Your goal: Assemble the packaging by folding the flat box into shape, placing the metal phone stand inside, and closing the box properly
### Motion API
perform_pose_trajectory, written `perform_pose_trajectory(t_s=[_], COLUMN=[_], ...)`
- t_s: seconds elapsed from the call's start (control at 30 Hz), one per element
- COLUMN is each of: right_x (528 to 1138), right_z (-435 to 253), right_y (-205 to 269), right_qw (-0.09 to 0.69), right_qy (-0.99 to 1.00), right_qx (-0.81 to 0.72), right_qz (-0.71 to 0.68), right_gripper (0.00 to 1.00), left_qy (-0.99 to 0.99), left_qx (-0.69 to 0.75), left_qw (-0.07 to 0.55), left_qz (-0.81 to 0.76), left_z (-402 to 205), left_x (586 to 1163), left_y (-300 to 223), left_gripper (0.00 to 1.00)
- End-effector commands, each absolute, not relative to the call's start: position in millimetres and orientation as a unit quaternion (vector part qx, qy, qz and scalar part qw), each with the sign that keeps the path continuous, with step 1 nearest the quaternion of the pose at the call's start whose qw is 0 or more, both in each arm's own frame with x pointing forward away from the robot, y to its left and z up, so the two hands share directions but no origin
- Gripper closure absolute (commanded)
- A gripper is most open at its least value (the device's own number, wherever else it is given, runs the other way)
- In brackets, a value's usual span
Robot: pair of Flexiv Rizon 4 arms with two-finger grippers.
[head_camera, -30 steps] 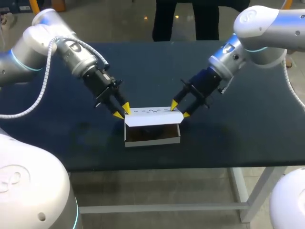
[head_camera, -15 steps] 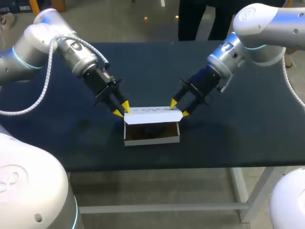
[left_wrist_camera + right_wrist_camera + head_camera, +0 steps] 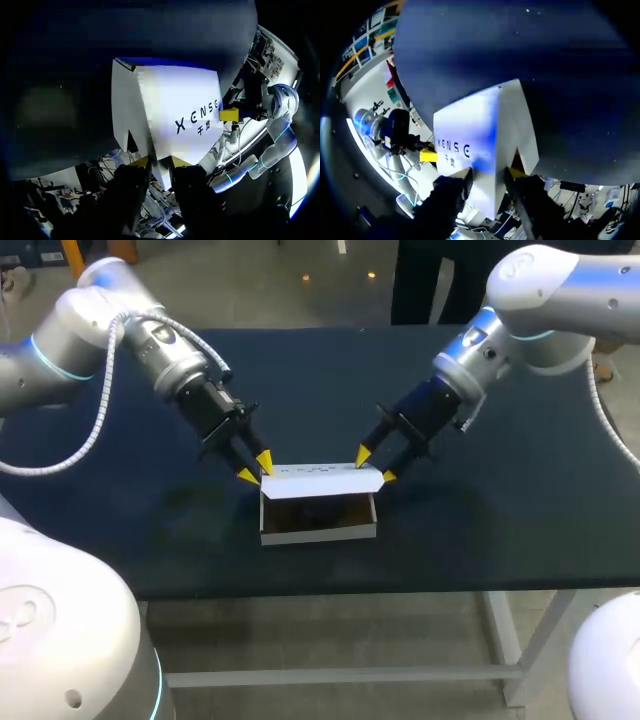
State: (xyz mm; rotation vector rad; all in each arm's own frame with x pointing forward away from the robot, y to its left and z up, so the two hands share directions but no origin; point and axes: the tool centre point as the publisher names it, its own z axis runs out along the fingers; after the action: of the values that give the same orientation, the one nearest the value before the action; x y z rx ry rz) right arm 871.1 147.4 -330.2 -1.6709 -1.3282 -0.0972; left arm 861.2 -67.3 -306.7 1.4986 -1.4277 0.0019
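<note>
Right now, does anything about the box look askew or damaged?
Nothing stands out. The box sits square on the table, its lid partly folded over, with the left gripper and right gripper at its ends.

head view looks down from behind; close wrist views share the box [image 3: 320,483].

A small white cardboard box [image 3: 318,533] sits upright on the dark table [image 3: 500,510], near the front edge and about midway across. Its tray is shallow with a brown inside. The white lid [image 3: 320,483], printed with dark lettering on its outer face, is hinged along the far side and tilts over the tray, half closed. A dark shape [image 3: 318,510] lies in the tray under the lid, too shadowed to make out.
</note>
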Motion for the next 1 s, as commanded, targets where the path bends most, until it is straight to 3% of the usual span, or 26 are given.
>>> perform_pose_trajectory(t_s=[0.03, 1.0], right_x=[875.9, 881.2], right_z=[-327.8, -321.1], right_y=[155.2, 162.5], right_qw=[0.486, 0.486], right_qy=[-0.546, -0.548], right_qx=[-0.681, -0.680], right_qz=[-0.036, -0.029], right_gripper=[0.53, 0.53], left_qy=[-0.595, -0.589], left_qx=[0.620, 0.613], left_qw=[0.511, 0.526], left_qz=[-0.003, -0.015], left_z=[-307.0, -298.8], left_x=[864.5, 869.7], left_y=[-74.8, -70.3], left_gripper=[0.73, 0.71])
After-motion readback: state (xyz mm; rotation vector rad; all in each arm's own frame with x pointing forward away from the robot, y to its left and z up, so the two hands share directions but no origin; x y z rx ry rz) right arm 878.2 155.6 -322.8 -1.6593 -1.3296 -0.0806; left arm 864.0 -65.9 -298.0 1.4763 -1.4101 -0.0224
